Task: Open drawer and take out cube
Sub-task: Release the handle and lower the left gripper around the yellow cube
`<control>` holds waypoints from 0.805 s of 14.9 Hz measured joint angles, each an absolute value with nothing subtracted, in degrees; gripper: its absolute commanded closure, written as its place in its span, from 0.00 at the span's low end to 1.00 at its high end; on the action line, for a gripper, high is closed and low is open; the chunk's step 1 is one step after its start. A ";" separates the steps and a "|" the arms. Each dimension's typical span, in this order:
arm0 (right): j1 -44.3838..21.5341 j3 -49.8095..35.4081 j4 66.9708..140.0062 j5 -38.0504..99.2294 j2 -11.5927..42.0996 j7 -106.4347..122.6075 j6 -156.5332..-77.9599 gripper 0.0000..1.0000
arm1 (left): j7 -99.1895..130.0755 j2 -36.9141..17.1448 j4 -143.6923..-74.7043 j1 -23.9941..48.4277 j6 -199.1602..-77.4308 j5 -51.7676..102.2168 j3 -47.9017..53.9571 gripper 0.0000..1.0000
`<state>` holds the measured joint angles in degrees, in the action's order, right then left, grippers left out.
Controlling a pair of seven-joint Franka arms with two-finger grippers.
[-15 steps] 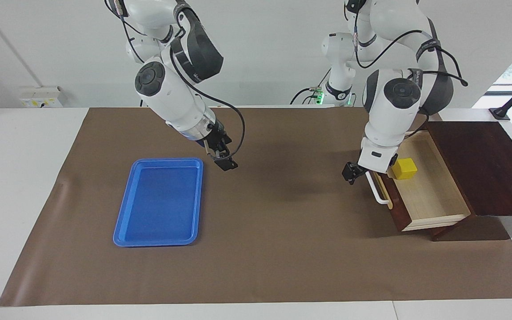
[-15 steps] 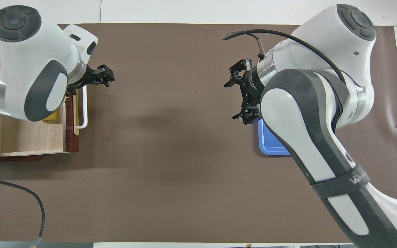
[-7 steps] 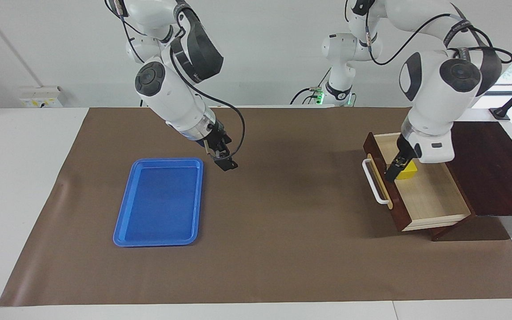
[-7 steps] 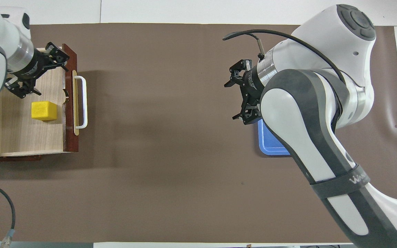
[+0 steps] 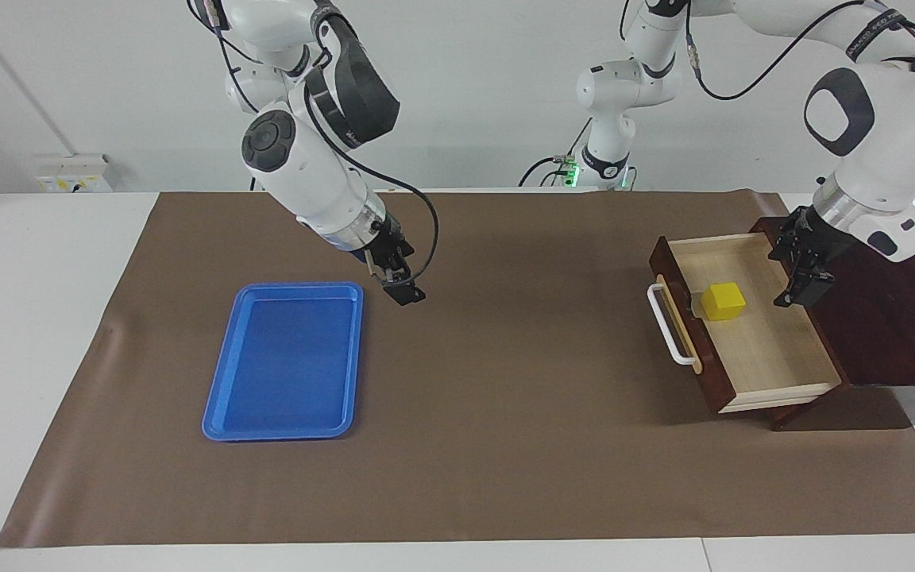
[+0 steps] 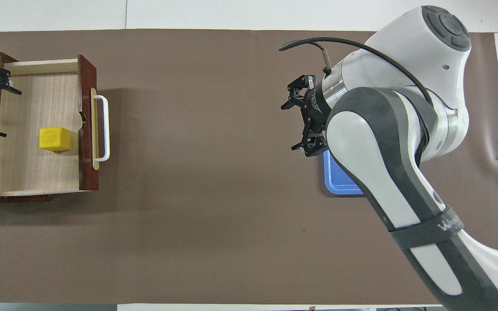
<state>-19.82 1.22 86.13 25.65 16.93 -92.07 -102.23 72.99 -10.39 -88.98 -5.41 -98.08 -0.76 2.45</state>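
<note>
Since a second ago your left arm has swung away from the drawer's front, crossed over the open box and now hangs its left gripper (image 5: 801,266) over the seam where the pale drawer floor meets the dark cabinet top (image 5: 886,310), toward the left arm's end of the table. Its fingers stand spread wide, as the overhead view shows at the picture's edge, and they hold nothing. You can count the first half of the job as done: the drawer (image 5: 751,349) is pulled well out, its white bar handle (image 5: 666,326) free and untouched. What is left is the cube. You will find the cube (image 5: 723,301) sitting on the drawer floor just inside the reddish front panel, in the half of the drawer nearer to the robots, apart from the gripper and not yet grasped. Judging from this, you still have to bring the left gripper back over the cube, lower it, close and lift it clear of the drawer walls. Your right arm has not stirred; the right gripper (image 5: 398,282) waits in the air just beside the blue tray (image 5: 283,397), at the tray's corner nearer the robots, fingers apart and empty. That tray looks like the likely spot for the cube, though nothing confirms it.
</note>
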 measured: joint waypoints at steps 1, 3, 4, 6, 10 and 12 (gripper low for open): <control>-19.82 1.22 86.14 25.65 16.93 -92.07 -102.23 0.04 | 76.95 -9.66 -91.15 -5.47 -99.93 -0.75 2.52 0.00; -19.82 1.22 86.14 25.65 16.93 -92.07 -102.23 0.04 | 84.07 -8.03 -96.02 -5.60 -103.80 -0.75 2.61 0.00; -19.83 1.22 86.14 25.65 16.93 -92.07 -102.23 0.04 | 86.83 -7.23 -98.25 -5.83 -105.23 -0.75 2.57 0.00; -19.83 1.21 86.14 25.65 16.93 -92.07 -102.21 0.04 | 90.27 -5.61 -102.13 -6.08 -107.46 -0.75 2.58 0.00; -19.83 1.21 86.14 25.65 16.93 -92.06 -102.19 0.04 | 91.74 -3.30 -106.82 -5.54 -109.18 -0.75 3.16 0.00; -19.83 1.21 86.14 25.65 16.93 -92.07 -102.19 0.04 | 91.74 -3.25 -108.58 -4.79 -111.02 -0.75 3.30 0.00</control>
